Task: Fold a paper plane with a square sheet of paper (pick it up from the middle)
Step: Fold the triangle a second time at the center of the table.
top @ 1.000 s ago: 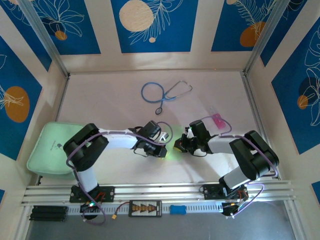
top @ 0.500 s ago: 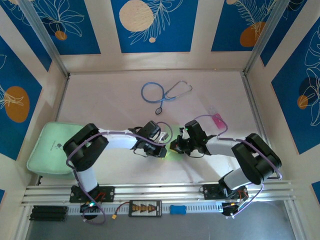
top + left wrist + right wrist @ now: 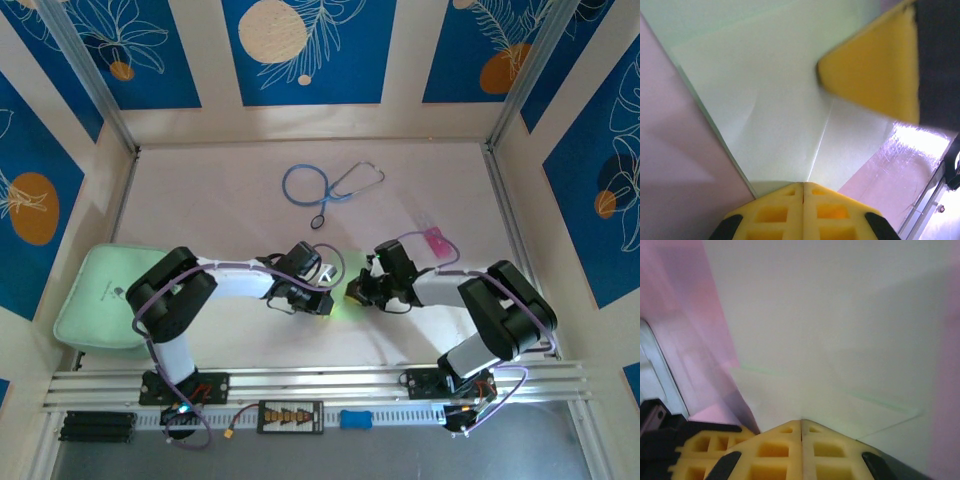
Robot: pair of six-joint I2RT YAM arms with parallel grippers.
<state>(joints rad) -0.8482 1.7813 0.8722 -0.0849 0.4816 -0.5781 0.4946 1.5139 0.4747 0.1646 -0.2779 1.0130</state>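
The square sheet of paper (image 3: pixel 765 100) is pale green and lies flat on the pink table, with a sharp crease running up to the left fingertips. In the top view just a green sliver of the paper (image 3: pixel 341 304) shows between the two wrists, so its outline, and any paper plane shape, is hidden there. My left gripper (image 3: pixel 803 186) is shut, tips resting on the sheet's near edge. The right gripper (image 3: pixel 801 423) is shut too, its tips set on overlapping folded layers (image 3: pixel 830 370). The two grippers face each other, left (image 3: pixel 320 299) and right (image 3: pixel 353 291), a finger's width apart.
A blue stethoscope (image 3: pixel 325 185) lies at the back of the table. A thick mint-green pad (image 3: pixel 100 295) sits at the left edge. A small pink item (image 3: pixel 437 241) lies behind the right arm. The aluminium rail (image 3: pixel 320 384) runs along the near edge.
The right gripper slid left across the paper towards the left gripper, then drew back a little to the right. The left arm stayed where it was.
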